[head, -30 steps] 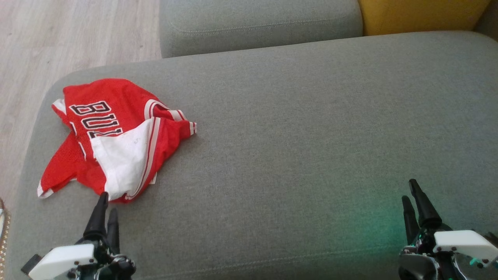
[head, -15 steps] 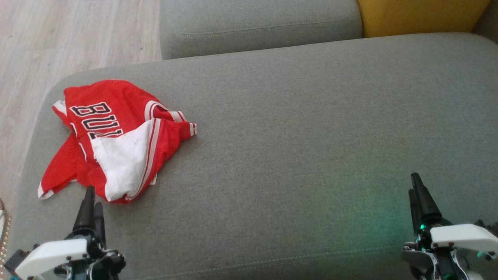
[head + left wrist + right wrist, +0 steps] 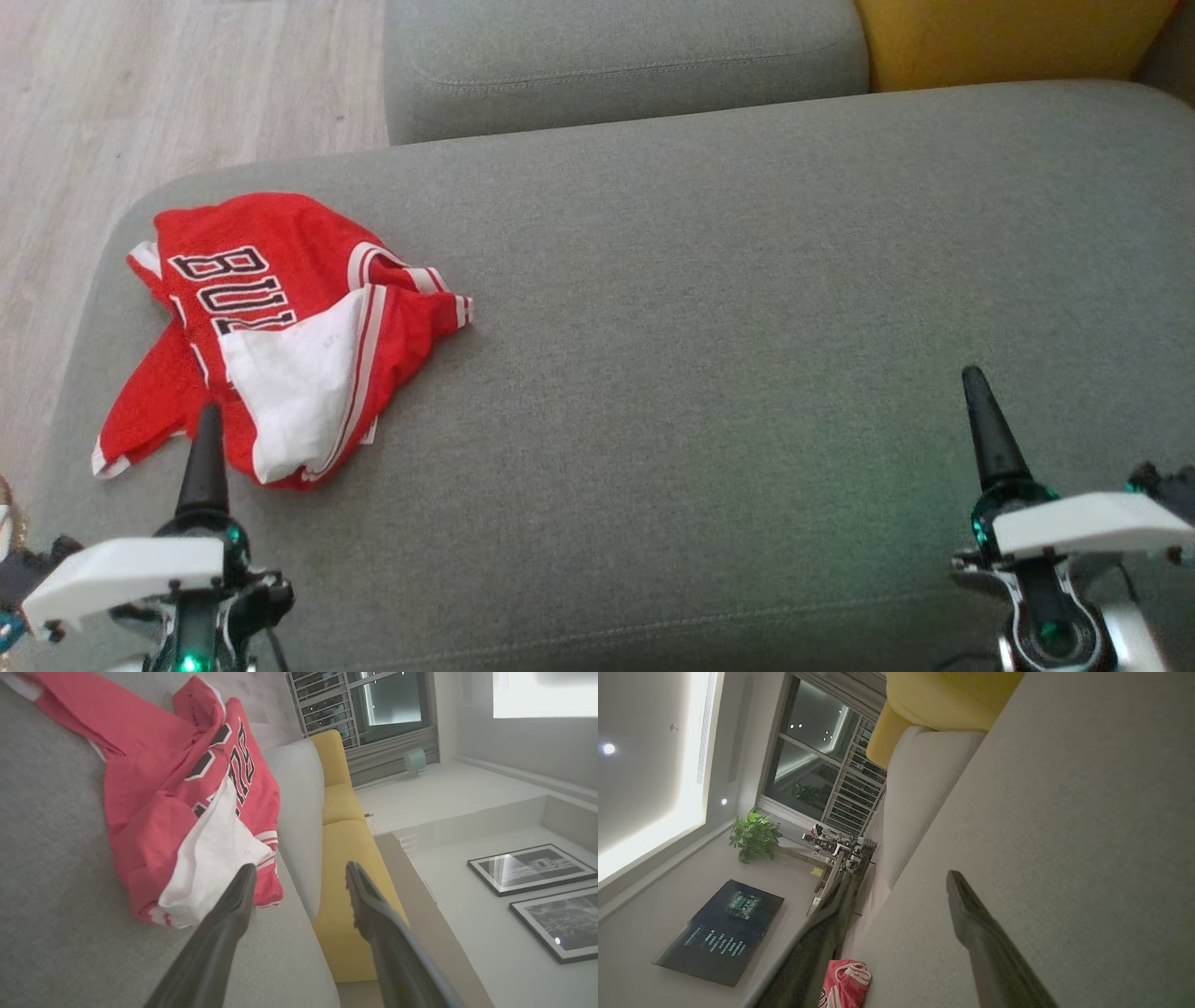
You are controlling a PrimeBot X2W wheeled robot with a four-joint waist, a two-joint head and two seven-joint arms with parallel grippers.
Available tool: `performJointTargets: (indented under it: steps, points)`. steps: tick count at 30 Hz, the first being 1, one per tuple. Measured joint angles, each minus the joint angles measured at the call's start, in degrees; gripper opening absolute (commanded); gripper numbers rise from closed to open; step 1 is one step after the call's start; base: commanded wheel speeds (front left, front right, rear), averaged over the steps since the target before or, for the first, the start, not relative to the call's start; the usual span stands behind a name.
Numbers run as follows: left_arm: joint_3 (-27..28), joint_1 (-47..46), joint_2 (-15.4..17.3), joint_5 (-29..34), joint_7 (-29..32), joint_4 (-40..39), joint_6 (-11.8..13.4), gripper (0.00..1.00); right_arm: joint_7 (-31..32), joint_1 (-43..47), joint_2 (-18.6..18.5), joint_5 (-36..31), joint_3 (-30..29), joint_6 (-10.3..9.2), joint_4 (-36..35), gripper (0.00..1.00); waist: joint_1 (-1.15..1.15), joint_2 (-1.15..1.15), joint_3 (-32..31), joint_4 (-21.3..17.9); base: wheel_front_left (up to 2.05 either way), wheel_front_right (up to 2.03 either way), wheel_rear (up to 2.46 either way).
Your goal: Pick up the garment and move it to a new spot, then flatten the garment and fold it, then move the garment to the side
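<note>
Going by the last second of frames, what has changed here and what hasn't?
Both grippers advanced and rolled, so each now shows edge-on in the head view. The left gripper went forward and slightly left, to the near edge of the red jersey; the right gripper went forward over the grey cushion. Both are open, nothing grasped. The jersey lies crumpled where it was.

The garment (image 3: 280,327), a red mesh jersey with white-striped trim and black letters outlined in white, is lying crumpled and partly folded over itself, its white inner side showing, and is resting near the left end of the grey sofa cushion (image 3: 700,373)
</note>
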Motion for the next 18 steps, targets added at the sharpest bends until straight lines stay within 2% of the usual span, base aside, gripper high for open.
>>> performJointTargets:
  steps: [11, 18]
  points:
    - [-3.4, 0.0, 0.0, 11.3, -1.6, -4.7, 3.7, 1.00, -1.8, -1.5, -0.3, -11.9, 2.5, 0.01, -4.6, 1.00, 0.00, 0.00, -0.2, 0.2, 0.00, 0.00, 0.00]
    - [-6.0, 0.0, 0.1, 20.2, -2.9, -7.0, 4.5, 1.00, -2.9, -1.5, -0.4, -18.3, 3.6, 0.02, -6.1, 1.00, 0.00, 0.00, -0.3, 0.2, 0.00, 0.00, 0.00]
